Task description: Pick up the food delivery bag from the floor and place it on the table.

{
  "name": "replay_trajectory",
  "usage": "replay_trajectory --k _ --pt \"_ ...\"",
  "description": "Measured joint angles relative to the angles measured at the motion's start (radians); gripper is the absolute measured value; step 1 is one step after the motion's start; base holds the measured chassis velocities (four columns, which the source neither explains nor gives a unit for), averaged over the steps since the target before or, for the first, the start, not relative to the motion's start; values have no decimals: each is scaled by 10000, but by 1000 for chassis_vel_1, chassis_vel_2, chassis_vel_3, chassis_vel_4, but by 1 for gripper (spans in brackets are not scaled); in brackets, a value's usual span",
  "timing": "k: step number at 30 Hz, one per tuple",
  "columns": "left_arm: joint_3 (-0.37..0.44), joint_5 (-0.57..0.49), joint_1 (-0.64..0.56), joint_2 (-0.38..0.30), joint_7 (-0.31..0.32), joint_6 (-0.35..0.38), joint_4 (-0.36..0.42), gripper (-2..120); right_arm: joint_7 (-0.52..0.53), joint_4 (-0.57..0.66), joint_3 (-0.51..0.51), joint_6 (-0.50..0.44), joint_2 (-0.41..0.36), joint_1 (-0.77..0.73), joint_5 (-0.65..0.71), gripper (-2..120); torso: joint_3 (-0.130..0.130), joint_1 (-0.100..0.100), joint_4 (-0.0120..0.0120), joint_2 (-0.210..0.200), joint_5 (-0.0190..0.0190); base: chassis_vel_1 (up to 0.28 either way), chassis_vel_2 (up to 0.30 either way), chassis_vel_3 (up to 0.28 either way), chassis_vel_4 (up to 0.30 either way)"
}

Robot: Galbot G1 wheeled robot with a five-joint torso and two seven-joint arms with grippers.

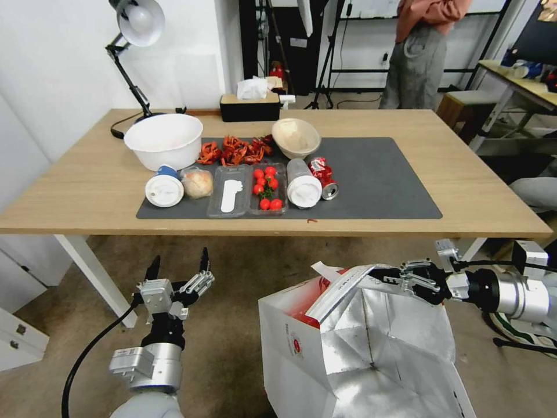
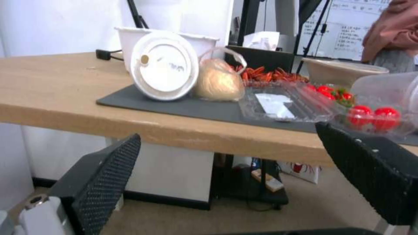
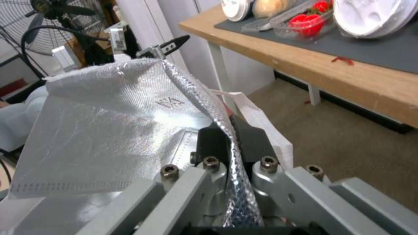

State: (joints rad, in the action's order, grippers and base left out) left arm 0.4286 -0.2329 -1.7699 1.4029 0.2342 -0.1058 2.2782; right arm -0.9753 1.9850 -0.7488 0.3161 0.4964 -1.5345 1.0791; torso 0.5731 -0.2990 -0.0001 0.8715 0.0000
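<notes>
Silver foil lines the one large white paper food delivery bag (image 1: 360, 348) with red side panels I see below the light-wood desk (image 1: 87, 191), its rim clamped in my right gripper (image 1: 394, 273). My left gripper (image 1: 178, 268) hangs spread apart beside it. Two white-lidded cups (image 1: 164, 190) lie on the dark grey mat (image 1: 377, 186).
</notes>
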Motion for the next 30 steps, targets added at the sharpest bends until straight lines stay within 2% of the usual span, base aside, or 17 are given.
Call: replay_trajectory --k 7,30 --pt "0 0 -8 4 0 -1 10 100 -8 3 4 -4 -23 2 0 0 134 -99 0 240 0 0 0 0 0" --pt "-29 -31 14 -2 27 -35 -29 100 -33 -11 61 -17 2 23 -30 0 778 -598 0 1378 0 0 0 0 0"
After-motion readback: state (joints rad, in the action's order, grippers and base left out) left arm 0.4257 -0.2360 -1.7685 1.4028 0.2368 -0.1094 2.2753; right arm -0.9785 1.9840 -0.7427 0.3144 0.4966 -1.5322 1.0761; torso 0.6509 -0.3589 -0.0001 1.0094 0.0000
